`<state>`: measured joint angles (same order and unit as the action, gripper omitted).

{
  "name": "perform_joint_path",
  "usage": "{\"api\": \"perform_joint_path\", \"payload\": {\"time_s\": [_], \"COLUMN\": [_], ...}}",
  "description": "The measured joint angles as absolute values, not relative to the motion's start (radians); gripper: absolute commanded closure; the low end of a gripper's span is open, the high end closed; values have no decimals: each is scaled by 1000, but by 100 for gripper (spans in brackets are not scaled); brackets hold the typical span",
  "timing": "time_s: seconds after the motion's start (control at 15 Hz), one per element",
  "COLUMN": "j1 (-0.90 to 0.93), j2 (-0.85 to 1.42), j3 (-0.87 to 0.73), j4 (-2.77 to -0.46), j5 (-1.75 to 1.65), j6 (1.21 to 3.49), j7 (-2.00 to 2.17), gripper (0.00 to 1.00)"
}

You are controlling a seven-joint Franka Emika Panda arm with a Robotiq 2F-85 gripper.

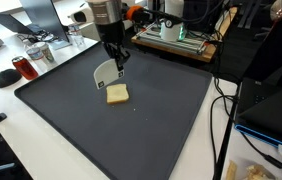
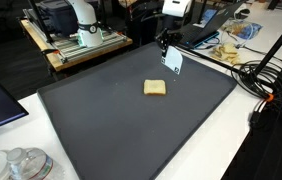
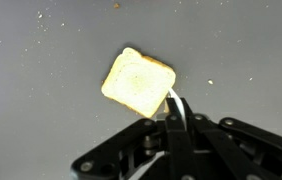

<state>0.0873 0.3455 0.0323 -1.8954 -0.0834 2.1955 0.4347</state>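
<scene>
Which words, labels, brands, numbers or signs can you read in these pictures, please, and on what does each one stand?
No text can be read anywhere.
The slice of bread, the spatula, the gripper holding it and the dark mat show no print.
Any labels on the equipment behind the mat are too small and blurred to read.

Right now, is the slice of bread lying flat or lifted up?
Lying flat. In both exterior views the bread rests on the dark mat; the gripper holds a flat tool beside it.
</scene>
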Motion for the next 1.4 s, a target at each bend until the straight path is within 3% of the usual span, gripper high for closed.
{"api": "perform_joint_path", "payload": {"time_s": [0.6,1.4], "j1": [266,335], "j2": [387,578], "j3": [-17,-36], "j4": [-1849,-1631], "j5": [-372,-570], "j6": [2130,1961], "j7": [786,985], "gripper": [99,99]}}
